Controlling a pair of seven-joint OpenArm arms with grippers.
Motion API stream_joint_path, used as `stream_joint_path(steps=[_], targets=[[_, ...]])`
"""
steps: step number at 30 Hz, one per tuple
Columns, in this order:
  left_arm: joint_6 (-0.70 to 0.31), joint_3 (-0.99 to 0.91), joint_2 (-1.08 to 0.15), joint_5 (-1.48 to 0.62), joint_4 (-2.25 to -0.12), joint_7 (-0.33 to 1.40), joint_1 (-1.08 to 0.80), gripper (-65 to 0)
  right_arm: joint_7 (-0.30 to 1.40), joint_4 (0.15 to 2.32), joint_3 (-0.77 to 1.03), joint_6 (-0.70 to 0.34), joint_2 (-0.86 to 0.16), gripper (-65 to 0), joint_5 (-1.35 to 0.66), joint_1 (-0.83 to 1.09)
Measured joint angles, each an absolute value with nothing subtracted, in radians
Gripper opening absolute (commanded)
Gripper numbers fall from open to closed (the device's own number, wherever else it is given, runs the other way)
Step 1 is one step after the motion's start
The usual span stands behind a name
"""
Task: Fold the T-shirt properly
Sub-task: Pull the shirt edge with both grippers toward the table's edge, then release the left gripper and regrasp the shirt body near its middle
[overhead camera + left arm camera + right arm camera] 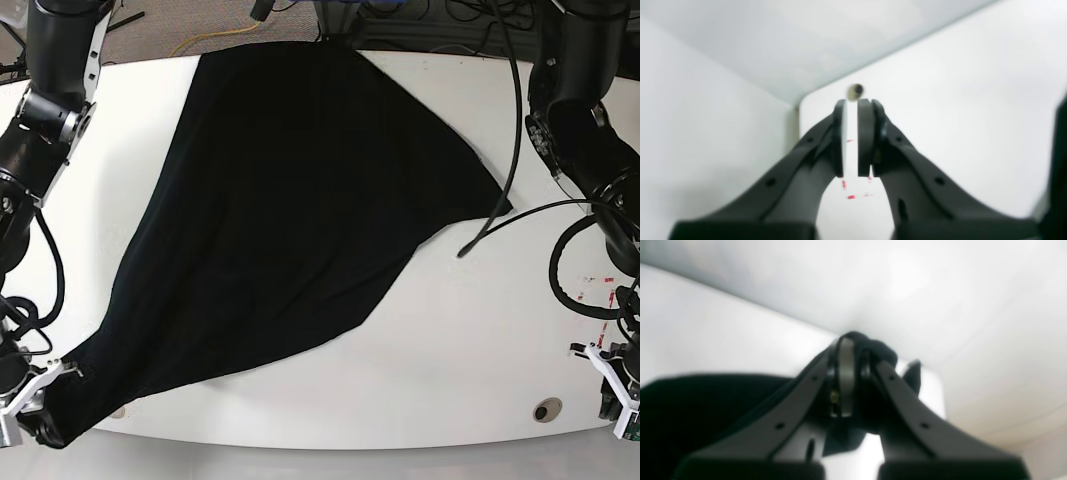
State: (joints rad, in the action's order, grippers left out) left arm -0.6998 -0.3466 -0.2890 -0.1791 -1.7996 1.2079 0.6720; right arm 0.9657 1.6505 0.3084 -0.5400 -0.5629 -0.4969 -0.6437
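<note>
A corner of the T-shirt [290, 200], spread across the white table [450, 340], is clamped by the right gripper [850, 353] at seven o'clock, while the left gripper [857, 106] is kept almost closed on nothing at four o'clock.

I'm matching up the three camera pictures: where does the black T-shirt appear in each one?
Left wrist: only a dark strip at the far right edge, too blurred to call the T-shirt.
Right wrist: T-shirt at lower left, bunched in the right tool.
Base: spread across the centre, reaching the bottom-left corner.
Shared landmark: the white table.
</note>
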Motion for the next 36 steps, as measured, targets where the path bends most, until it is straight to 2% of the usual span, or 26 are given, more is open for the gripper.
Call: stream_joint_path(steps=[6,10,12,14,18,24,31,36], targets=[[-0.7,-0.247,-0.282,-0.191,-1.839,1.236,0.606,-58.8,0.981,1.655,0.299,-0.539,-0.562,-65.0,-0.498,-0.664],[-0.701,-0.192,-0.21,-0.183,-1.887,1.363,0.484,-40.1,0.978,1.654,0.295,-0.541,-0.562,-65.0,-0.5,-0.617],[-0.7,-0.182,-0.167,-0.188,-1.888,1.361,0.426,-31.7,0.982,1.654,0.295,-0.54,-0.561,-65.0,-0.497,-0.595],[-0.698,-0.184,-0.127,-0.194,-1.894,1.34,0.351,-26.8,0.98,1.654,0.295,-0.543,-0.557,-65.0,-0.502,-0.576],[-0.698,-0.178,-0.095,-0.187,-1.882,1.334,0.228,-26.4,0.981,1.653,0.3,-0.539,-0.56,-65.0,-0.493,-0.538],[-0.697,-0.182,-0.101,-0.186,-1.819,1.215,0.106,-26.4,0.979,1.653,0.3,-0.543,-0.559,-65.0,-0.5,-0.505],[-0.698,-0.186,-0.159,-0.173,-1.655,1.082,0.069,-26.4,0.977,1.653,0.3,-0.542,-0.557,-65.0,-0.504,-0.472],[-0.699,-0.175,-0.167,-0.186,-1.52,1.061,0.078,-26.4,0.981,1.653,0.362,-0.537,-0.538,-65.0,-0.498,-0.45]])
